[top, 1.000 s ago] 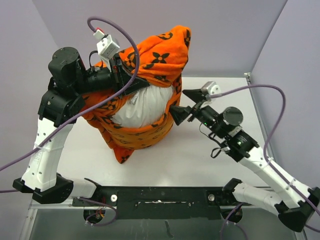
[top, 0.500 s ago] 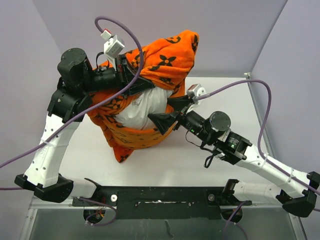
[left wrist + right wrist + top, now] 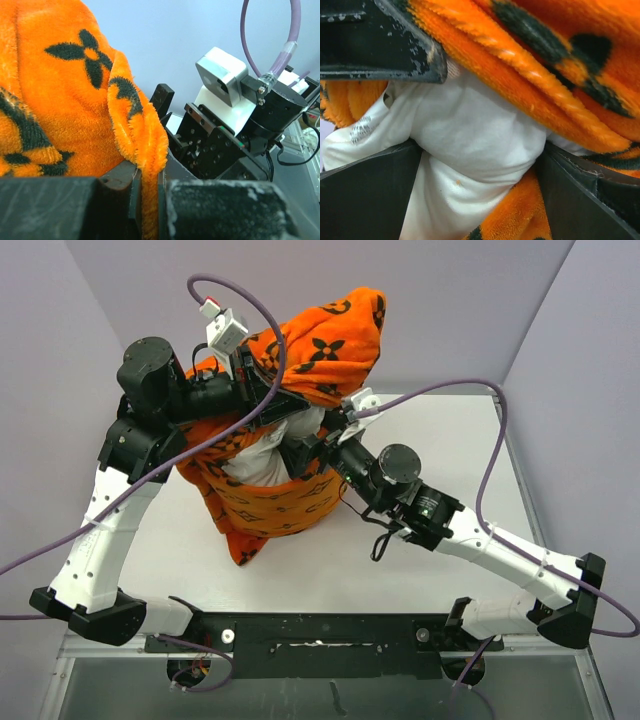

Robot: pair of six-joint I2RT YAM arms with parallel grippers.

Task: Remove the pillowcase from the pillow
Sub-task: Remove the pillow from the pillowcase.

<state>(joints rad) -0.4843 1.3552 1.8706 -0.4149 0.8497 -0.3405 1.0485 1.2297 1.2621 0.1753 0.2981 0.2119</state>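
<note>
The orange pillowcase [image 3: 320, 335], printed with black flowers, is bunched over and around the white pillow [image 3: 258, 452], which stands upright on the table [image 3: 430, 570]. The cover peaks above the pillow and a band of it wraps the pillow's lower half. A bare white patch shows between the two.

At the pillow's upper left, my left gripper [image 3: 149, 200] is pinched tight on a fold of the cover's edge. The left wrist view shows plush fabric squeezed between its fingers. At the pillow's right, my right gripper [image 3: 480, 195] is spread wide, one finger on each side of a white bulge of the pillow, gripping nothing yet.

I judge the step in hand is to take hold of the pillow so the cover can be drawn off. To do it well, I should close the right fingers on white fabric only and leave the orange edge just above the bulge out of the bite. Then I should hold the pillow down while the left arm lifts the cover up and away. Catching both layers would lock them together.
</note>
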